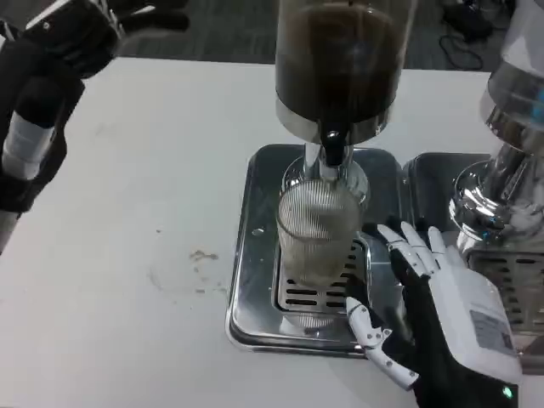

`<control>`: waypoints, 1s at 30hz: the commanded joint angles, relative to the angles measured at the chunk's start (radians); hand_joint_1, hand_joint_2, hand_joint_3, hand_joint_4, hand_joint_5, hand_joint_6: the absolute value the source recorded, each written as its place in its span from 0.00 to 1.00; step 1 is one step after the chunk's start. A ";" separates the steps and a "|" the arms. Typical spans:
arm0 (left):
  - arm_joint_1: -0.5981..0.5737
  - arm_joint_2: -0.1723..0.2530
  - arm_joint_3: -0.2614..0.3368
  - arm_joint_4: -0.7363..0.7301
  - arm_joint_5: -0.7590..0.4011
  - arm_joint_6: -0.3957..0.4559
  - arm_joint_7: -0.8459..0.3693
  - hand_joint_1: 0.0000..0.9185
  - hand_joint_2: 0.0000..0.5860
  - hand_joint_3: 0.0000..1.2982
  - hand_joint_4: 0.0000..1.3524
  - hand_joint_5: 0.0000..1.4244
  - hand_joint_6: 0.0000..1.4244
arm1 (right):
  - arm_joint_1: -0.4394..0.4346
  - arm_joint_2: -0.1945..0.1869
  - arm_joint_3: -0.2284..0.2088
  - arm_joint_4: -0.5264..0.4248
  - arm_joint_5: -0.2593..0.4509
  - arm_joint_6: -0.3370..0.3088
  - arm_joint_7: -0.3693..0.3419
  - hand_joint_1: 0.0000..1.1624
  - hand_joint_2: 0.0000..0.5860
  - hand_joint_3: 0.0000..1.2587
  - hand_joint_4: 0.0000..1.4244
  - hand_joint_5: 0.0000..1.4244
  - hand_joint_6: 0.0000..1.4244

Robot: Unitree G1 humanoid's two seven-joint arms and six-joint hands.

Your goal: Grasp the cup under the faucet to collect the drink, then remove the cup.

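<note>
1. The cup (316, 234), clear and ribbed, stands upright on the slotted grate of the drip tray (251, 255), directly under the black faucet (332, 146).
2. I cannot tell whether it holds any liquid.
3. The faucet projects from the base of a drink dispenser (340, 59) whose clear tank holds dark brown liquid.
4. The right robot hand (425, 297) sits just to the right of the cup, fingers spread apart and holding nothing; the fingertips (393, 234) are near the cup wall, but contact cannot be confirmed.
5. The left robot hand (81, 34) is raised at the far left, well apart from the tray; its fingers are spread and it holds nothing.
6. A second dispenser (510, 153) with its own tray stands at the right edge.
7. Everything rests on the white table (144, 212).
</note>
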 commanded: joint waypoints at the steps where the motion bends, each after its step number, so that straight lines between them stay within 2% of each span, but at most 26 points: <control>1: -0.048 -0.016 0.007 -0.018 -0.041 0.076 -0.097 0.00 0.09 0.23 0.19 0.21 0.19 | -0.008 0.009 -0.021 -0.001 0.009 0.009 -0.024 0.30 0.83 0.15 0.05 0.00 0.00; 7: -0.092 -0.039 0.010 -0.019 -0.068 0.183 -0.192 0.00 0.08 0.20 0.17 0.21 0.18 | -0.016 0.020 -0.054 0.001 0.018 0.022 -0.037 0.30 0.83 0.12 0.00 0.00 0.00; 16: -0.163 -0.086 -0.014 0.042 -0.060 0.345 -0.304 0.00 0.09 0.16 0.09 0.17 0.14 | -0.020 0.041 -0.079 0.011 0.024 0.033 -0.059 0.29 0.83 0.05 0.00 0.00 0.00; 23: -0.229 -0.128 -0.029 0.145 -0.002 0.394 -0.345 0.00 0.10 0.14 0.07 0.15 0.13 | -0.028 0.048 -0.090 0.013 0.030 0.037 -0.072 0.28 0.83 0.05 0.00 0.00 0.00; 30: -0.252 -0.163 -0.047 0.173 0.042 0.397 -0.378 0.00 0.10 0.13 0.05 0.13 0.11 | -0.035 0.050 -0.094 0.015 0.036 0.037 -0.077 0.27 0.82 0.05 0.00 0.00 0.00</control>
